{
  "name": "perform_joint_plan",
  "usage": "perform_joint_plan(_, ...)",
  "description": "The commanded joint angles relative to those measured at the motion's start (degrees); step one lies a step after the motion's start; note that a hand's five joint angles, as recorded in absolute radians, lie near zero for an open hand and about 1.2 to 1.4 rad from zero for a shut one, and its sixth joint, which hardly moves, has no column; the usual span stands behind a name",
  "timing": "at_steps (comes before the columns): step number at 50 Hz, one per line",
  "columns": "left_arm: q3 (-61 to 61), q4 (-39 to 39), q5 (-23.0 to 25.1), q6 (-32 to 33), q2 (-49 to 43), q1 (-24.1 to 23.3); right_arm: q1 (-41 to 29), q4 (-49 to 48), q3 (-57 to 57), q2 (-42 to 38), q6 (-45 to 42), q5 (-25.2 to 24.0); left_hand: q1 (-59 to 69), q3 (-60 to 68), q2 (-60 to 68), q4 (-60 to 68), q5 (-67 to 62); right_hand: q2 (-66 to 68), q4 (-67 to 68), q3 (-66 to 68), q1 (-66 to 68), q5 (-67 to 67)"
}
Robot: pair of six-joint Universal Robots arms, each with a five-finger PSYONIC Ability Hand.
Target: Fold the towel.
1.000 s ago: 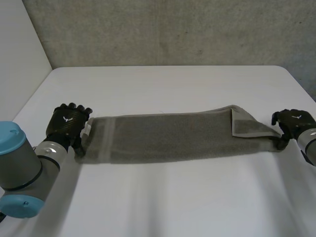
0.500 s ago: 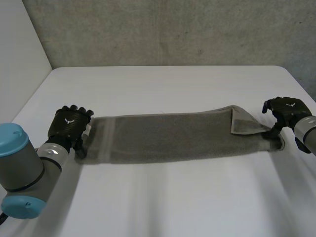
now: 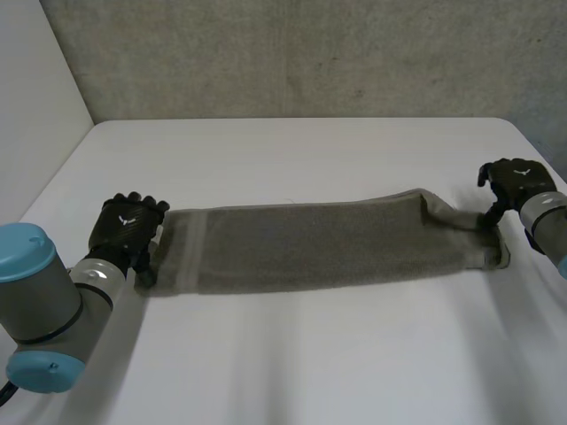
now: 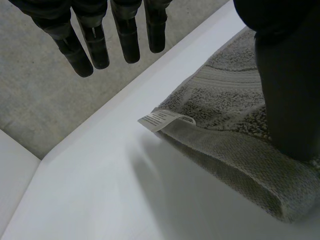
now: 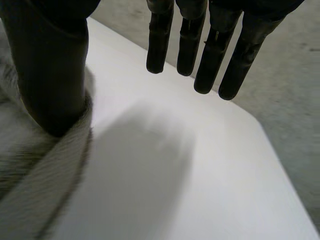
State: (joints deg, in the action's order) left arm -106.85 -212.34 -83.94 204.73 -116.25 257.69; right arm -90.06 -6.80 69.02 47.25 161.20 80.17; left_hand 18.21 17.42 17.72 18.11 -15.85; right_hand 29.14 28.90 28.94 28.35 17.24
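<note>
A grey towel [image 3: 328, 243] lies as a long folded strip across the white table [image 3: 292, 150]. My left hand [image 3: 128, 226] is at its left end, fingers straight and off the cloth. In the left wrist view that hand's thumb [image 4: 285, 90] rests on the towel [image 4: 225, 110] near the end with the white label [image 4: 165, 119]. My right hand [image 3: 514, 181] is at the far corner of the right end. Its fingers [image 5: 210, 45] are straight above the bare table, and its thumb [image 5: 50, 75] presses down on the towel's edge [image 5: 35, 185].
A grey wall [image 3: 292, 53] runs behind the table's far edge. Bare tabletop lies in front of and behind the towel. The table's rounded right corner [image 5: 260, 125] is close beyond my right hand's fingertips.
The folded-over flap at the towel's right end has been turned back and now lies flatter. My right hand has moved towards the table's far side. My left hand has barely shifted.
</note>
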Motion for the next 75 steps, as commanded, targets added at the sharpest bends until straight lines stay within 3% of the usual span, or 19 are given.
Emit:
perform_joint_plan(1, 0.06, 0.0, 0.0, 0.06, -0.38, 0.0, 0.15, -0.23, -2.22, -2.16, 1.83, 4.73, -4.97, -4.18, -4.48, -4.87, 12.61, -1.73, -1.49, -1.53, -0.94, 0.17)
perform_joint_plan(15, 0.15, 0.0, -0.09, 0.06, -0.38, 0.09, -0.11, 0.3, -1.7, -2.69, 2.1, 5.08, -4.97, -4.18, -4.48, -4.87, 12.61, -1.56, -1.33, -1.36, -0.77, 0.33)
perform_joint_plan(25, -0.2, 0.0, -0.09, 0.06, -0.21, 0.09, -1.26, 7.59, 5.68, 8.47, 0.08, 1.48, -4.97, -4.18, -4.48, -4.87, 12.61, 1.3, 1.53, 1.5, 2.09, 3.19)
perform_joint_plan(35, -0.38, 0.0, -0.09, 0.06, 0.15, 0.0, -0.99, 1.55, 20.79, 12.95, -5.63, -3.79, -4.97, -4.18, -4.48, -4.87, 12.61, 5.99, 6.23, 6.2, 6.78, 7.89)
perform_joint_plan(52, -0.38, 0.0, 0.0, 0.15, 0.41, -0.09, -0.29, -2.34, 21.77, 10.84, -9.85, -3.0, -5.14, -4.35, -4.65, -5.04, 12.77, 9.2, 9.44, 9.41, 9.99, 11.1)
perform_joint_plan(59, -0.38, 0.0, 0.0, 0.15, 0.41, -0.09, -0.11, -2.43, 21.24, 9.43, -11.61, -1.68, -5.14, -4.35, -4.65, -5.04, 12.77, 18.96, 19.2, 19.16, 19.75, 20.86)
perform_joint_plan(61, -0.38, 0.0, 0.0, 0.15, 0.41, -0.09, -0.03, -2.43, 21.06, 9.43, -12.57, -0.28, -5.14, -4.35, -4.65, -5.04, 12.77, 40.35, 40.59, 40.55, 41.14, 42.24)
perform_joint_plan(62, -0.38, 0.0, -0.09, 0.15, 0.41, -0.09, -0.03, -2.43, 21.06, 9.43, -12.58, -0.28, -5.14, -4.35, -4.65, -5.04, 12.77, 40.49, 40.73, 40.69, 41.28, 42.39)
perform_joint_plan(63, -0.38, 0.0, 0.0, 0.15, 0.41, -0.09, 0.24, -2.34, 21.15, 9.43, -12.75, 0.33, -5.14, -4.35, -4.65, -5.04, 12.77, 50.48, 50.72, 50.69, 51.27, 52.38)
perform_joint_plan(73, -0.46, 0.0, -0.09, 0.15, 0.76, -0.09, 4.54, -1.37, 24.49, 11.54, -15.21, 2.45, -5.14, -4.35, -4.65, -5.04, 12.77, 50.86, 51.1, 51.06, 51.65, 52.76)
perform_joint_plan(75, -0.46, 0.0, -0.09, 0.06, 0.76, -0.09, 9.61, -1.46, 26.85, 13.82, -19.32, 1.84, -5.14, -4.35, -4.65, -5.04, 12.77, 50.86, 51.1, 51.06, 51.65, 52.76)
